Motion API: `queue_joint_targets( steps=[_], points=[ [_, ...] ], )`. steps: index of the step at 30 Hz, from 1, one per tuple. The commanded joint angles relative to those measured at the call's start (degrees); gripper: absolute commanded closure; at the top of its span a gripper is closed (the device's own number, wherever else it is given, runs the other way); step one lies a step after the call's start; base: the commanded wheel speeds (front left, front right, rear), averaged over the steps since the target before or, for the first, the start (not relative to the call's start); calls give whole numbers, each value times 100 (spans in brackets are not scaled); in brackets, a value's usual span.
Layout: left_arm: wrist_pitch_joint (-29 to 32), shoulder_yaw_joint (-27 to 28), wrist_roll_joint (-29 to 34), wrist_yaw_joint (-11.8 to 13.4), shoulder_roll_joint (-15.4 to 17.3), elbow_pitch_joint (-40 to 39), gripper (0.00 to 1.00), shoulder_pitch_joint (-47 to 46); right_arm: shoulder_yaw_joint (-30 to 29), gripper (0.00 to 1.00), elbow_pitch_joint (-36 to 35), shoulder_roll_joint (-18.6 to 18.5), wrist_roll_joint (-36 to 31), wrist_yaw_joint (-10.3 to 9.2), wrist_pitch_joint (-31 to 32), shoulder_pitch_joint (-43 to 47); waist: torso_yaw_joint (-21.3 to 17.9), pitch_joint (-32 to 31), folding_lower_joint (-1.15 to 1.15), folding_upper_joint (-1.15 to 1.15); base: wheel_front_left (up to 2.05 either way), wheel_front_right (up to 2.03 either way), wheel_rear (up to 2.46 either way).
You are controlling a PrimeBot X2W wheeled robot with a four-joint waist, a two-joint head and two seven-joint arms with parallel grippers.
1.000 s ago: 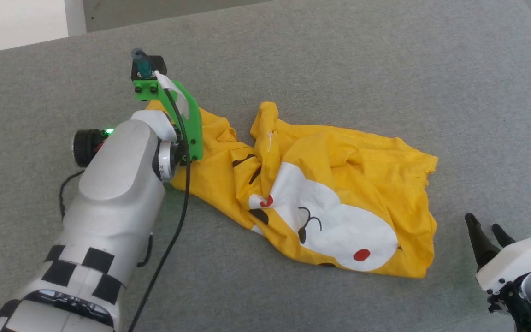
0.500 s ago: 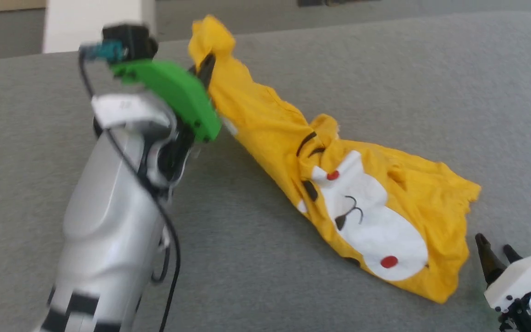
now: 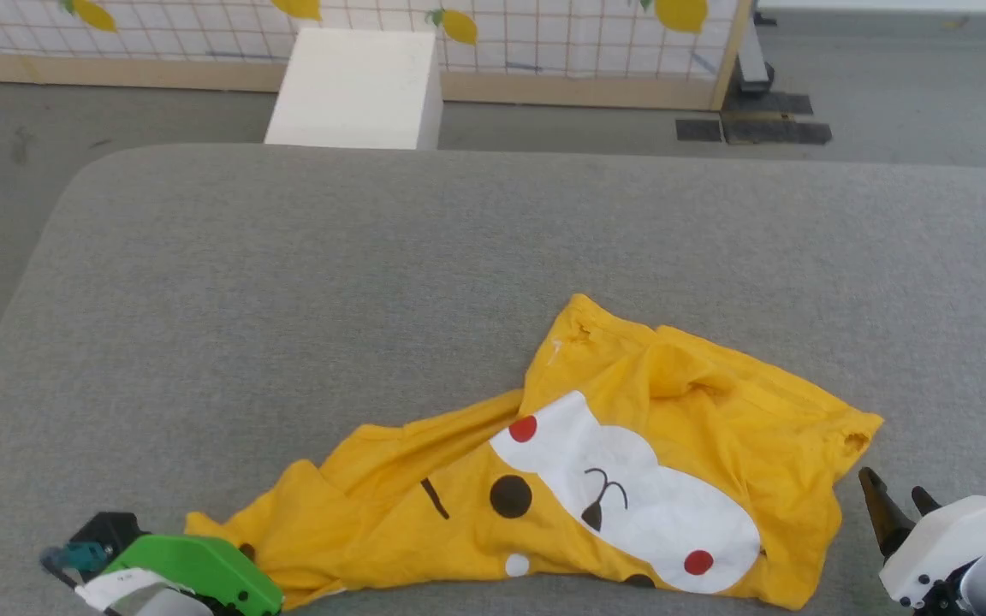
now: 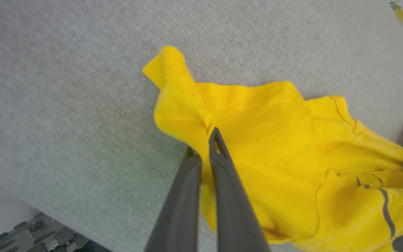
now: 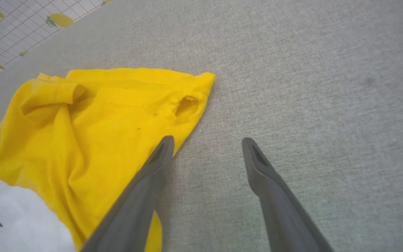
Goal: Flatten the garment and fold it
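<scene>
Sprawling over the near right of the grey cushion, the shirt lies crumpled, face print up. The left claw is pinched tight on a thin fold at its near-left corner (a small bite), so a hard pull could slip it free or bunch the cloth. The right claw gapes empty just beside the right edge, so nothing anchors that side.

Garment: is lying on the padded surface, toward its near right.
Left gripper: is gripping the garment's near-left corner.
Right gripper: is hovering just beside the garment's right edge.
Box: is standing on the floor behind the surface, before a partition.
</scene>
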Motion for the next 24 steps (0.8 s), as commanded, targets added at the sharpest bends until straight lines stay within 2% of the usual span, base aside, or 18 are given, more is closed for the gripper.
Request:
queue_joint_targets(
  steps=[1, 2, 6, 12, 14, 16, 24],
  points=[
    [-60, 44, -112, -92, -106, -23, 81, -16, 2, 0, 0, -2, -42, -9, -7, 63, 133, -134, 0, 0, 0, 0, 0],
    [-197, 118, -229, -210, -207, -66, 2, -41, 11, 0, -24, -2, -59, -9, 7, 61, 146, -141, 0, 0, 0, 0, 0],
    [-895, 223, -80, -620, -171, -283, 0, -299, 104, 0, -197, -2, -146, -9, 83, -27, 199, -163, 0, 0, 0, 0, 0],
    [-2790, -21, 1231, -1339, 358, -387, 0, -552, 737, 0, -560, -2, -422, -9, 375, -493, 219, -37, 0, 0, 0, 0, 0],
    [-3357, -90, 1529, -1391, 328, -308, 0, -532, 1050, 0, -632, -10, -601, -9, 521, -722, 236, 32, 0, 0, 0, 0, 0],
    [-3588, -156, 1807, -1411, 296, -268, 0, -491, 1417, 0, -628, -78, -757, -9, 712, -995, 252, 141, 0, 0, 0, 0, 0],
    [-3713, -314, 2253, -1505, -166, -241, 0, -594, 2599, 0, 270, -513, -1306, -9, 1404, -2116, 516, 566, 0, 0, 0, 0, 0]
  ],
)
